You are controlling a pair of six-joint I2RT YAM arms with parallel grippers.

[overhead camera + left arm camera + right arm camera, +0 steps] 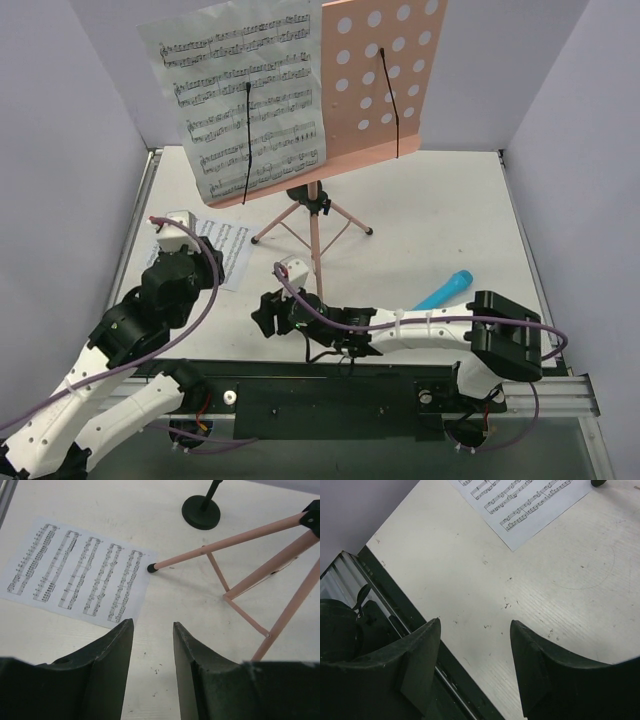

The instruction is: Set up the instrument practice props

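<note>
The pink music stand's hole-punched desk [385, 70] stands at the back on thin tripod legs [315, 240]. One sheet of printed music [250, 100] rests on its left half under a black wire holder [247, 140]. The second holder [390, 100] lies over bare desk. The other sheet [232, 255] lies flat on the table at the left. My left gripper [152, 624] is open and empty, just right of that sheet's [75, 572] near corner and in front of a stand leg's foot [151, 568]. My right gripper [475, 622] is open and empty over the table's near edge; the sheet's corner [530, 500] lies ahead of it.
A blue cylinder [445, 290] lies on the table at the right, near the right arm. A black round base with a pole [200, 512] stands behind the tripod. The black rail [395, 605] runs along the near edge. Grey walls close in the left, right and back.
</note>
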